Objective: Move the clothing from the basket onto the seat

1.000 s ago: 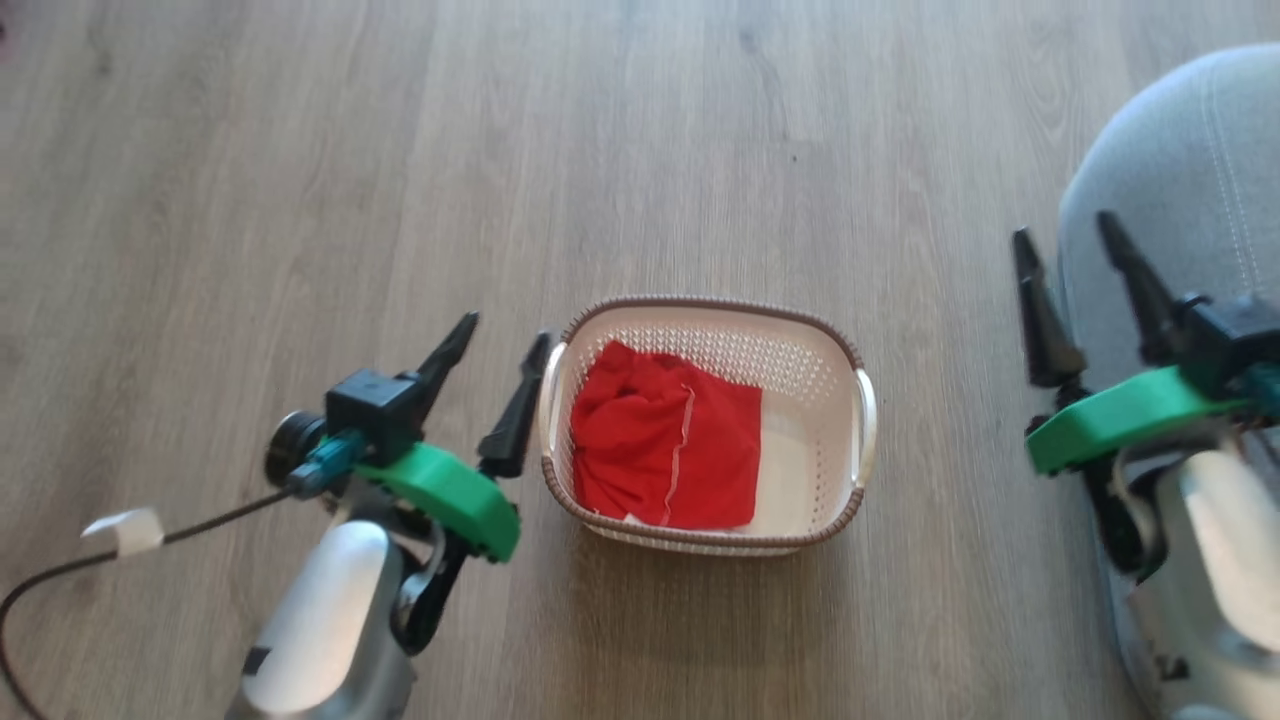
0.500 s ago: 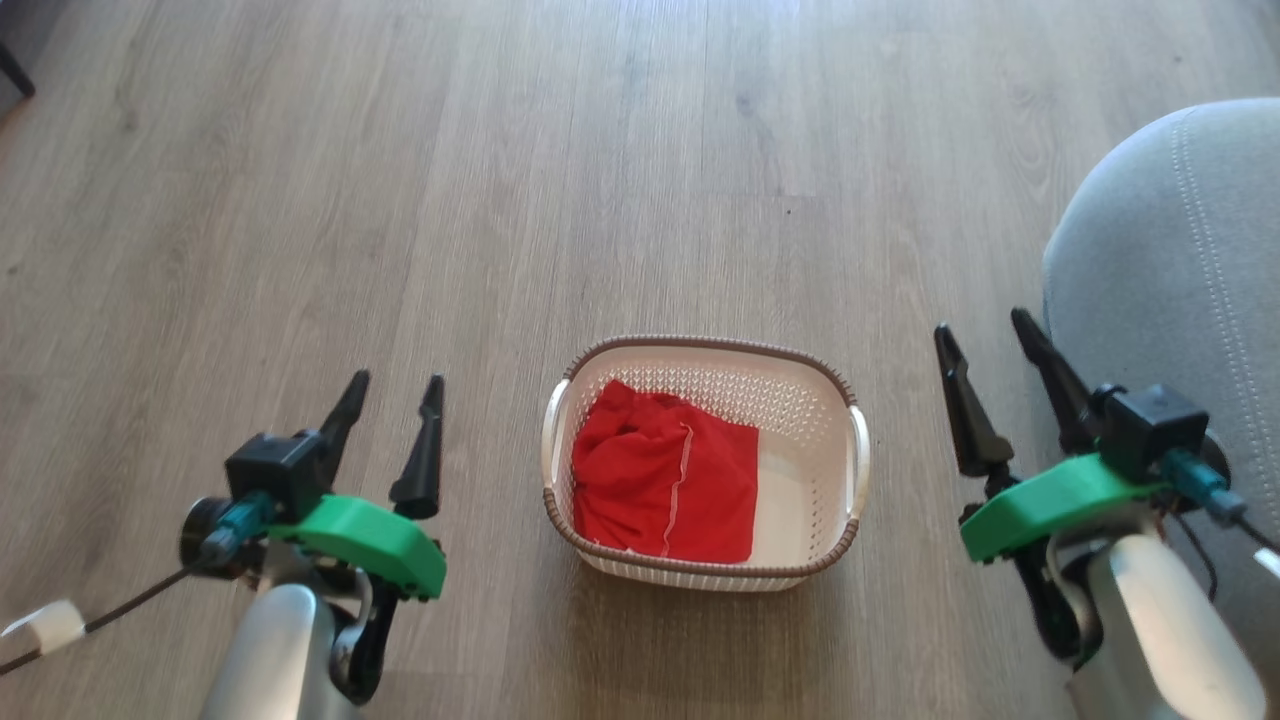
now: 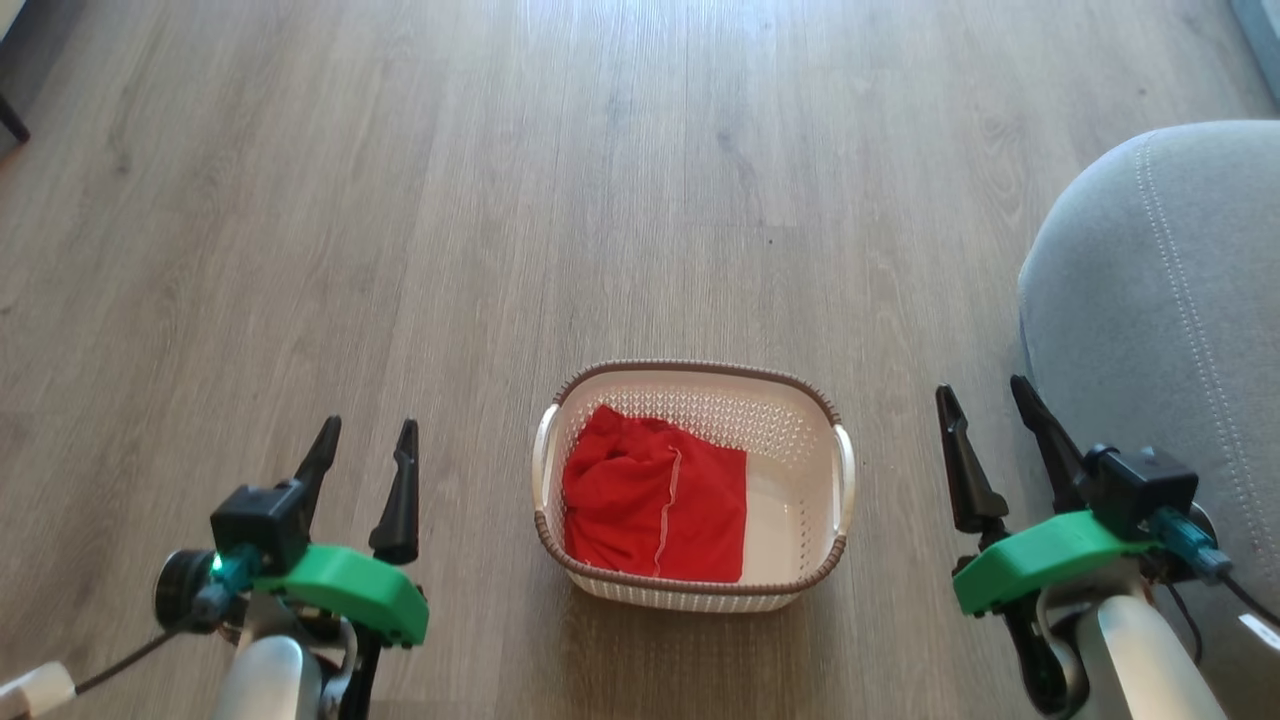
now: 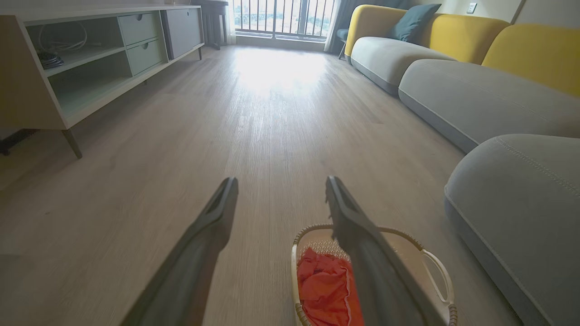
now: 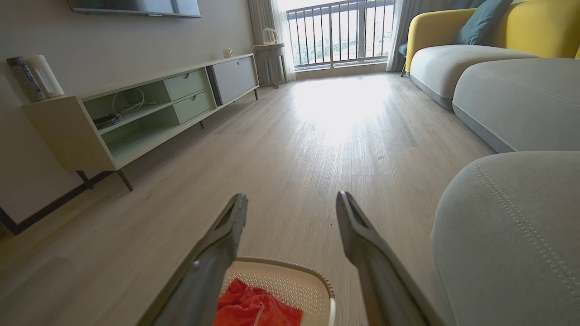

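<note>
You are in a home living room: a yellow-and-grey sofa faces a low media cabinet under a wall-mounted screen, with wood-look floor and a railed balcony window.

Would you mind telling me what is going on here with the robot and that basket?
Nothing is being handled yet. The red clothing lies in the basket, which stands on the wooden floor before the robot. The left gripper hangs to the basket's left and the right gripper to its right, both open and empty. The grey seat stands at the right, with no clothing on the part in view.
</note>
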